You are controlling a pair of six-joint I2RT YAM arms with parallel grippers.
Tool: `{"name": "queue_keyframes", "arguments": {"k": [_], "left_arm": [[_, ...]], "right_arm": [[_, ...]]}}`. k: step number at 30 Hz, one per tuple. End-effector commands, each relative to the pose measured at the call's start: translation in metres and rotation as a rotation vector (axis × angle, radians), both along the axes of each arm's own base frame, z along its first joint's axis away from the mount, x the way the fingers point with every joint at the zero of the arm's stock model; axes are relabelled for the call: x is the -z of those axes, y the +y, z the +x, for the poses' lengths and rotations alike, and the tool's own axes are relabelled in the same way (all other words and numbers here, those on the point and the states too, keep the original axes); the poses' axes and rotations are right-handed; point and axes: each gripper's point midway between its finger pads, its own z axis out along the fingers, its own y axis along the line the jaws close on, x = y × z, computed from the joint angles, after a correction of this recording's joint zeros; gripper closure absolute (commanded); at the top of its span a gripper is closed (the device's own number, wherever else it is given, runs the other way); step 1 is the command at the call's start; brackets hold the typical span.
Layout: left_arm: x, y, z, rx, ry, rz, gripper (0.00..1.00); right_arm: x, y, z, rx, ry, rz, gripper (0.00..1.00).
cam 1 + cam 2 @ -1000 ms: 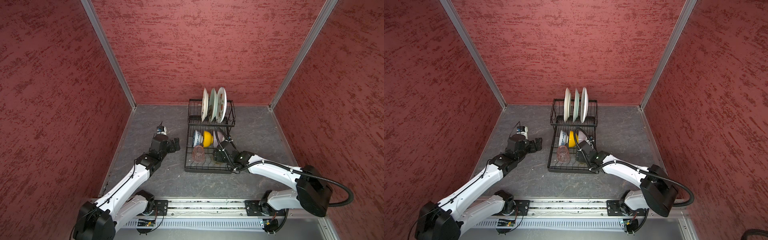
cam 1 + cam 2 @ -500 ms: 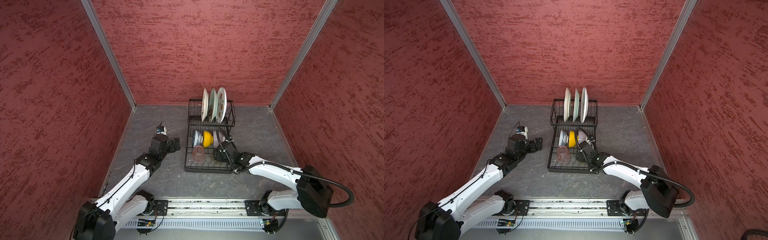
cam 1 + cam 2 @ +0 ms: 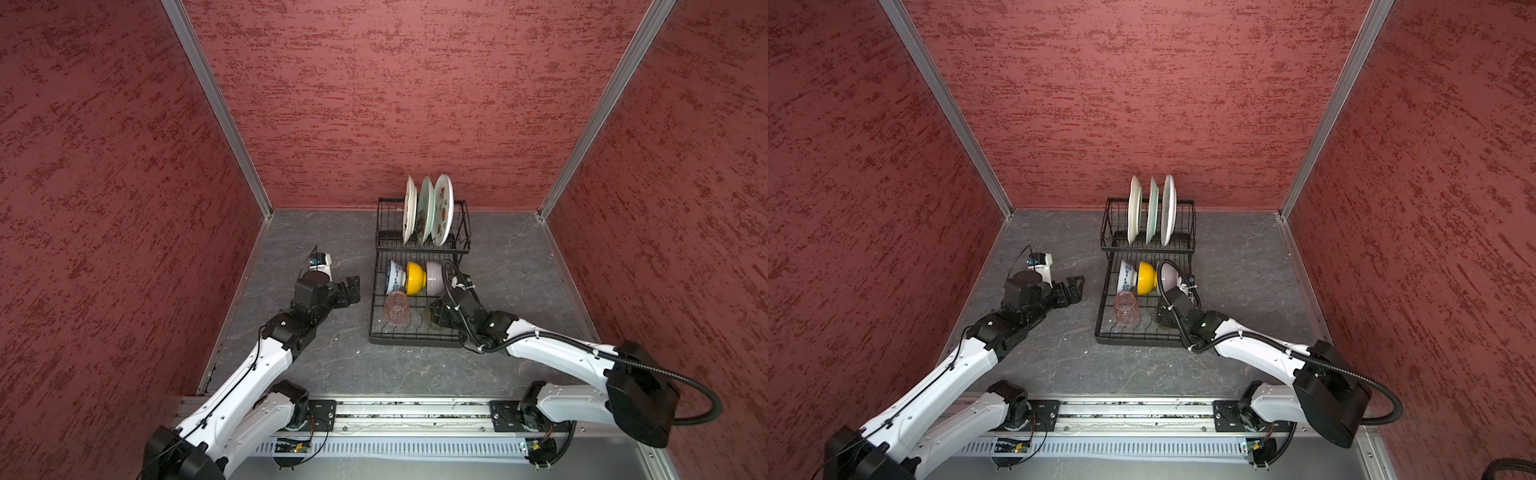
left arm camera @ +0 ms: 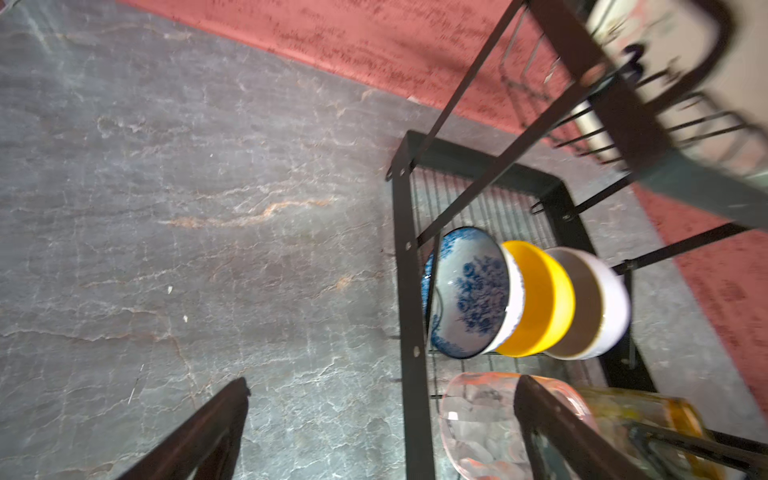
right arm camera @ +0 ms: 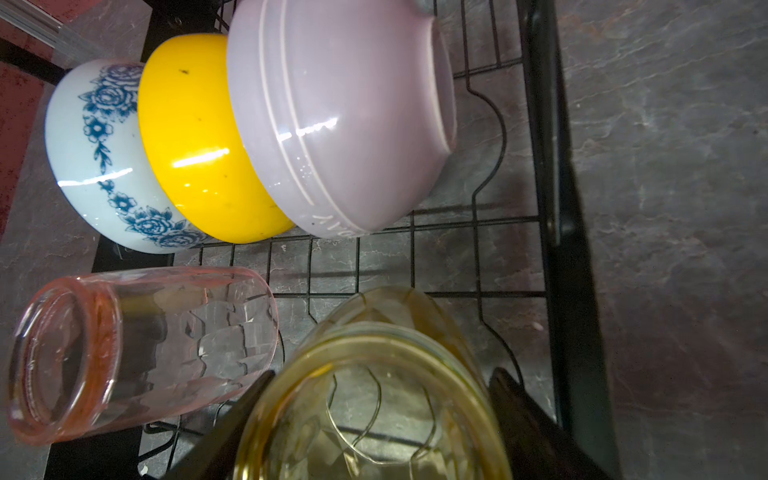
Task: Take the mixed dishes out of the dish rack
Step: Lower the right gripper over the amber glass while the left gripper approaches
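right wrist: amber glass [image 5: 374, 415] at dish rack's [image 5: 557, 208] front-right corner, between right gripper's [image 5: 382, 374] wide-set jaws, grip unclear; left gripper [image 3: 350, 291] wide, farther.

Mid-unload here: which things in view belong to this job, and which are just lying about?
Job:
dish rack
three plates
blue-white bowl
yellow bowl
pale pink bowl
pinkish glass
amber glass

Not part of it:
grey tabletop
red walls
front rail
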Motion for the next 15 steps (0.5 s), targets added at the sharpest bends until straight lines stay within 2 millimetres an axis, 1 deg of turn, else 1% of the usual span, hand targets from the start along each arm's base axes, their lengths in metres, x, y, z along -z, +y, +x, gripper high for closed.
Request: {"name": "queue_keyframes", "arguments": {"k": [1,7,10,15], "left_arm": [[-0.014,-0.009,-0.009,0.051,-0.019,-0.047,0.0],[-0.012,-0.018,-0.019,0.073,0.007,-0.131,0.0],[-0.012,-0.03,-0.021,0.109,0.031,-0.176,0.0],[-0.02,-0.051,-0.027,0.179,0.046,-0.23,0.0]], "right_arm": [[-0.015,0.009,-0.001,-0.005,-0.035,0.099,0.49],[-0.027,0.002,-0.002,0.034,-0.086,0.168,0.5],[-0.036,0.002,-0.003,0.031,-0.114,0.206,0.5],[-0.051,0.008,-0.003,0.011,-0.137,0.254,0.49]]}}
